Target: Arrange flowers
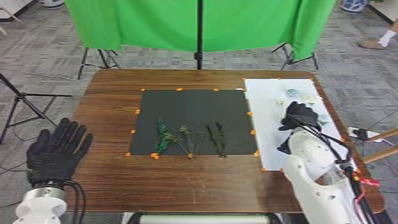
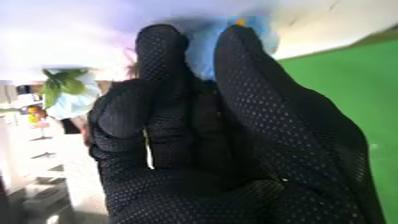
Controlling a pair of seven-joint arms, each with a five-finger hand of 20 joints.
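The right hand (image 1: 300, 116) is above the white sheet (image 1: 275, 145), at the right side of the brown table (image 1: 178, 187). Its fingers are loosely extended, with a narrow gap at the tips. In the head view, a small pale blue thing (image 1: 292, 93) stands on this sheet, just ahead of the fingertips. In the right wrist view, a blue shape (image 2: 259, 36) is seen between and beyond the tips; whether they touch it, I cannot tell. A pale thing with green leaves (image 2: 67, 85) is apart from the fingers there. On the dark mat (image 1: 182, 107), the leafy green stem (image 1: 163, 135), the thin branched stems (image 1: 186, 137) and the darker stems (image 1: 218, 139) lie side by side, well apart from both hands. The left hand (image 1: 55, 156) is by the table's left edge, its fingers straight and slightly spread.
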